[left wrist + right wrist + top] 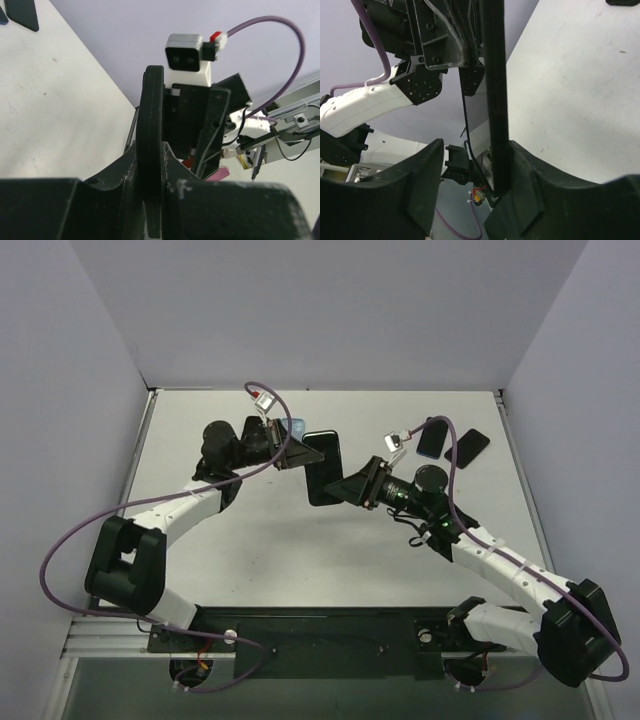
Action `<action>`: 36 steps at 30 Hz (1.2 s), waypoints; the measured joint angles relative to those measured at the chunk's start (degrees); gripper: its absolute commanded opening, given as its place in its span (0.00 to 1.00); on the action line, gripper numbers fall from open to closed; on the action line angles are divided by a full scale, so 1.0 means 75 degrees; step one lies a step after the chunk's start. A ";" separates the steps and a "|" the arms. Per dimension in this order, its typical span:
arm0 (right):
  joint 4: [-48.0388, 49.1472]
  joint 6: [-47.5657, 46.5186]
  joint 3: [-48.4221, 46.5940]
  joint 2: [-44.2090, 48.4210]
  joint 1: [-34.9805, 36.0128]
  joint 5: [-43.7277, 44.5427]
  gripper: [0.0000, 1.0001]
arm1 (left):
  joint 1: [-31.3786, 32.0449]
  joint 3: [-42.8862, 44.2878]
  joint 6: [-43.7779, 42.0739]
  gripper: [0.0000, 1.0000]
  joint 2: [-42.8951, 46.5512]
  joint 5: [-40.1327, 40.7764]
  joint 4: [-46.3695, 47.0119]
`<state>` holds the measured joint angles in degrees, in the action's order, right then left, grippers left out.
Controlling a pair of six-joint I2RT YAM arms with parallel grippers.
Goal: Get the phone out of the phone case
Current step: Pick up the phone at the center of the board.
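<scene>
Appearing stiff, light and slick, the cased phone (322, 468) is clamped across its faces by the left gripper (298, 453) and loosely straddled by the spread-apart right gripper (340, 488).

Black gear on a pale bench
The phone case (322, 468), left tool (298, 452) and right tool (350, 485) are black; the bench (260, 550) is off-white; the cables (302, 50) are purple.
</scene>
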<state>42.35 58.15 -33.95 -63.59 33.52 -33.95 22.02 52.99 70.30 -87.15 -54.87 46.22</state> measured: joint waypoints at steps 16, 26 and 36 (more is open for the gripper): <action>-0.1422 -0.0935 -0.0385 0.0653 -0.0463 -0.1460 0.36 | 0.0017 -0.0204 -0.0446 0.00 0.0761 0.0061 -0.0699; -0.1256 -0.0959 -0.0385 0.0548 -0.0463 -0.2124 0.07 | 0.0020 -0.0277 0.0647 0.00 0.0603 -0.0102 0.0460; -0.0831 -0.0994 -0.0513 0.0393 -0.0449 -0.3305 0.00 | 0.0050 -0.0364 0.1396 0.00 0.0836 -0.0437 0.0621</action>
<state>36.12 50.70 -37.80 -60.64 30.15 -58.74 22.39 50.26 80.77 -80.88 -58.15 50.87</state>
